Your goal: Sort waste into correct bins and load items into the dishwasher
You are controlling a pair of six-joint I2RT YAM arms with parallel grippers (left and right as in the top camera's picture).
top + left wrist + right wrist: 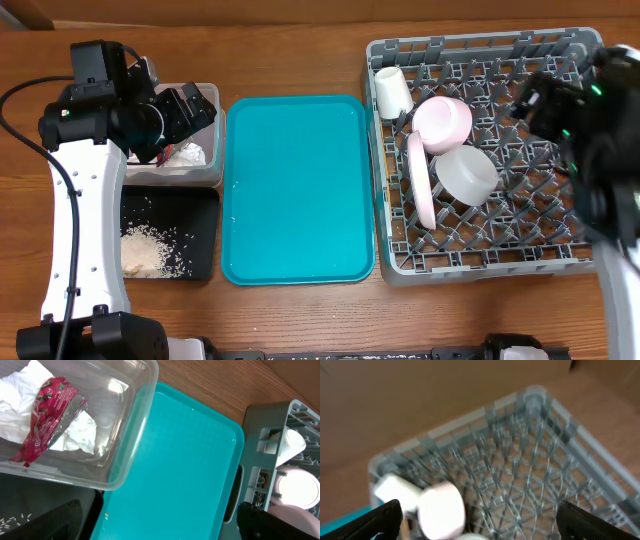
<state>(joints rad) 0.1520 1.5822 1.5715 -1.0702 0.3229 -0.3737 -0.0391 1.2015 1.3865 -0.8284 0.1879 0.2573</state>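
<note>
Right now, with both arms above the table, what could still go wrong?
The right gripper hangs open over the dish rack and its view is blurred, suggesting motion; a low sweep could topple the plate standing on edge among the pegs.
The left gripper is open above the clear tub; dipping might catch its rim or drag out the red wrapper.

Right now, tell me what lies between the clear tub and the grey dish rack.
The teal serving tray fills that stretch, between the clear tub and the grey dish rack, as the overhead view shows.
</note>
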